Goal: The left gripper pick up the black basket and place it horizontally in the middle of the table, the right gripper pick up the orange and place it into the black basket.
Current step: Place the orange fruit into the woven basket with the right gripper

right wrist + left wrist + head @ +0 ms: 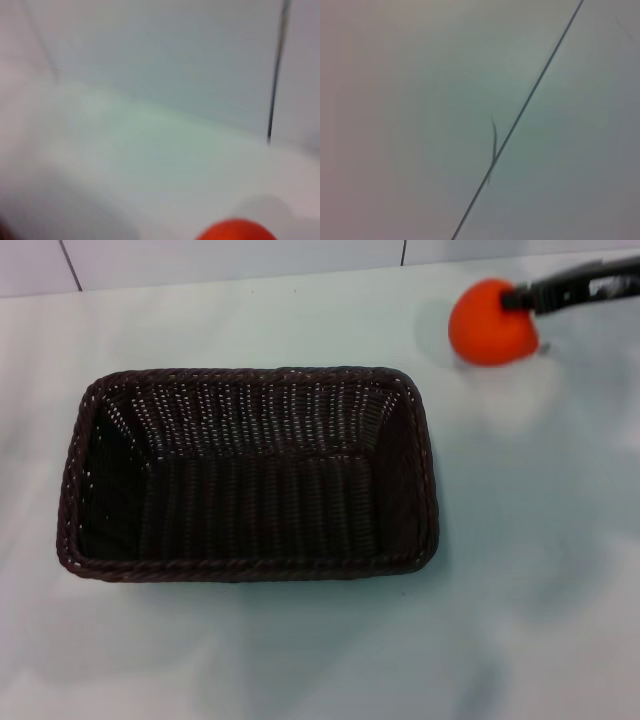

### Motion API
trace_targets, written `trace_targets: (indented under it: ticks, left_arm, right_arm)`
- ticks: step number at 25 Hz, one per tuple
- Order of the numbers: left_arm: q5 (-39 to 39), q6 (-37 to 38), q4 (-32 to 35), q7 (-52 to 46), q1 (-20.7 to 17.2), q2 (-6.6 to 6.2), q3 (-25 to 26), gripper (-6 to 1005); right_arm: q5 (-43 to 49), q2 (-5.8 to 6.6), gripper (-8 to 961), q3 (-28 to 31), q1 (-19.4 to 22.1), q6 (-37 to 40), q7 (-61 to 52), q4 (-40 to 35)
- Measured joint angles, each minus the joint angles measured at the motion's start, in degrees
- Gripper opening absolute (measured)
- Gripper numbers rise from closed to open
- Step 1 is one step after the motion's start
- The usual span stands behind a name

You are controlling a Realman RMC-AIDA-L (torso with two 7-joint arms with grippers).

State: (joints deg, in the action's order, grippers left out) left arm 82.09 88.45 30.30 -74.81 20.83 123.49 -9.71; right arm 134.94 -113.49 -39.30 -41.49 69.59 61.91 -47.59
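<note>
The black basket (248,472) lies lengthwise across the middle of the table (540,540), upright and empty. The orange (490,324) is at the far right, behind the basket's right end. My right gripper (516,301) reaches in from the right edge and its black fingers (560,290) close on the orange's upper right side. A soft shadow lies under and beside the fruit. The right wrist view shows only the top of the orange (235,231) against the table and wall. The left gripper is out of view; its wrist view shows only a pale surface with a dark seam.
A white tiled wall (230,260) runs along the table's far edge. Bare table surface lies between the orange and the basket's right rim (428,470).
</note>
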Motion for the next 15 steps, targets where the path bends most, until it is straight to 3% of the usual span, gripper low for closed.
trace_targets:
  ticks: [6, 10, 15]
  left_arm:
    - [0.24, -0.20, -0.14, 0.01, 0.04, 0.00, -0.07, 844]
    - [0.20, -0.26, -0.15, 0.01, 0.13, 0.00, -0.14, 843]
    - [0.33, -0.37, -0.23, 0.01, 0.15, 0.05, -0.23, 844]
  right_arm:
    - [-24.41, -0.37, 55, 2.24, 2.39, 4.79, 8.37, 1.25]
    - [-33.11, -2.73, 55, 0.61, 0.94, 12.17, 13.35, 2.69]
    - [-35.22, -5.80, 53, -6.98, -2.20, 17.75, 18.24, 3.95]
